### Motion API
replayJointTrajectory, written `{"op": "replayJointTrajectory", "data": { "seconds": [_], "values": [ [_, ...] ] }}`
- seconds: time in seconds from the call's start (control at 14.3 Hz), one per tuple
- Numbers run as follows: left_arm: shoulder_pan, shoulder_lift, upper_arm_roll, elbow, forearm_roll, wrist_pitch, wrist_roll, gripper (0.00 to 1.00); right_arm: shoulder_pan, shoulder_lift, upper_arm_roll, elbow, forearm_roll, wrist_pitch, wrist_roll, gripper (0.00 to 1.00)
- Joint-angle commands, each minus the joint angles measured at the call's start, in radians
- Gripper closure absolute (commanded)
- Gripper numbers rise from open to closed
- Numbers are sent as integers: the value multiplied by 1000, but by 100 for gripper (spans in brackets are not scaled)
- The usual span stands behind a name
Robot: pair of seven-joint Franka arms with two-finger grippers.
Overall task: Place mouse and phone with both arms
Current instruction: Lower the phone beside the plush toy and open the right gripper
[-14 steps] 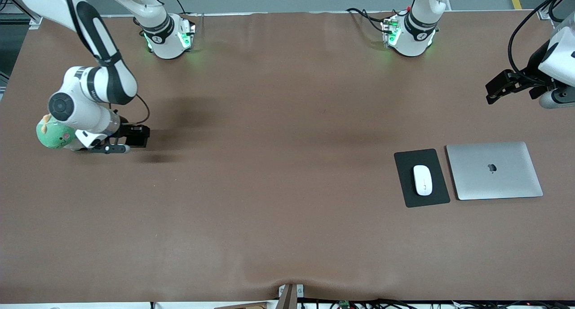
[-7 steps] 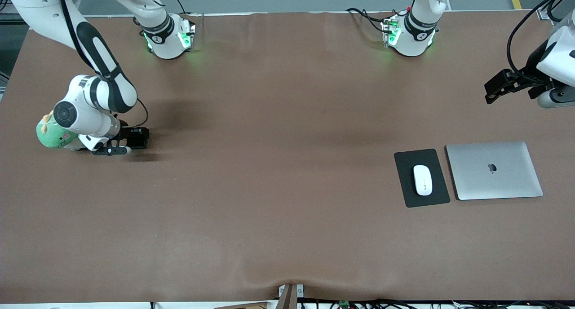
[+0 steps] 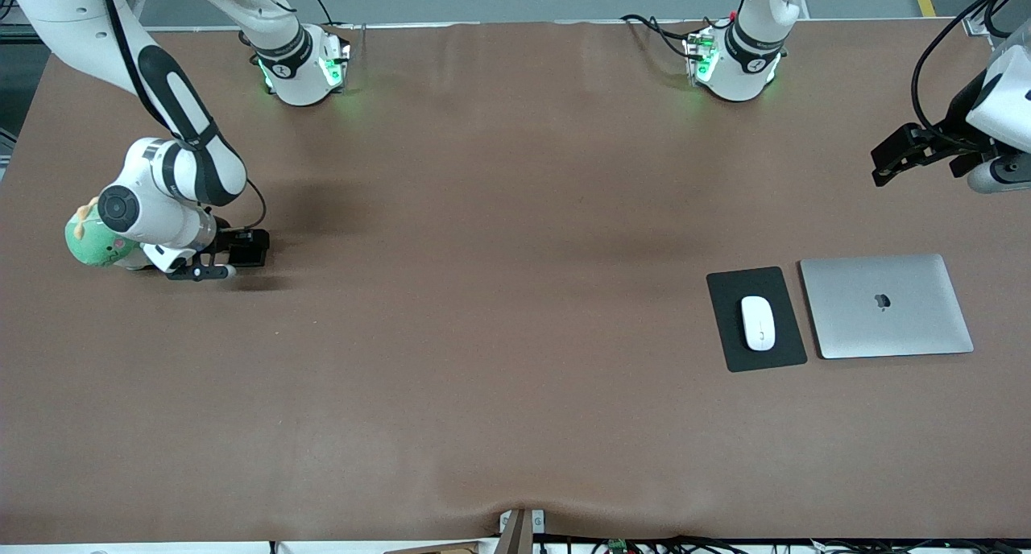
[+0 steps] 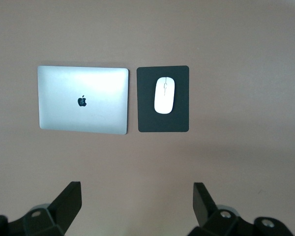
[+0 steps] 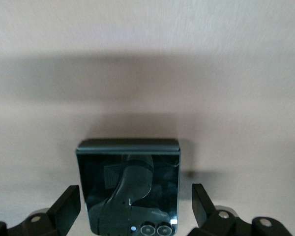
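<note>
Low over the desk (image 3: pixel 499 216) at the right arm's end, the right hand (image 5: pixel 130 209) is seen with its fingers (image 5: pixel 65 209) spread wide on either side of the phone (image 5: pixel 129 189), which lies flat on the desk between them; no contact between fingers and phone can be made out, and nothing is gripped. From the front camera the phone (image 3: pixel 248 247) appears as a small black block at the tip of the right hand (image 3: pixel 211 262), beside a green plush toy (image 3: pixel 95 241) that is partly hidden by the arm's wrist. At the left arm's end of the desk, the left hand (image 3: pixel 906 153) is held up in the air above bare desk, farther from the front camera than the laptop (image 3: pixel 886 305); its fingers (image 4: pixel 64 204) are shown wide apart in the left wrist view and nothing is held between them. The mouse (image 3: pixel 758 322) is set on a dark pad (image 3: pixel 755 284), roughly at its middle, with its long axis running along the pad's length. The pad is placed just beside the closed silver laptop, on the side toward the right arm's end, with a narrow strip of desk showing between them
</note>
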Motion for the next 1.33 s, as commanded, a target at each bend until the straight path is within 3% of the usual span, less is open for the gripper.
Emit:
{"op": "replayJointTrajectory", "data": {
  "seconds": [0.0, 0.21, 1.05, 1.26],
  "values": [
    [12, -17, -9, -8, -21, 6, 6, 0, 9, 10, 11, 192, 0, -208, 8, 0],
    [7, -16, -9, -8, -13, 6, 6, 0, 33, 10, 10, 356, 2, -383, 10, 0],
    [1, -8, -13, -11, -10, 16, 2, 0, 108, 48, 10, 999, -9, -871, 2, 0],
    [-1, -5, -13, -11, -10, 17, -1, 0, 130, 1, 10, 1039, -1, -922, 19, 0]
  ]
}}
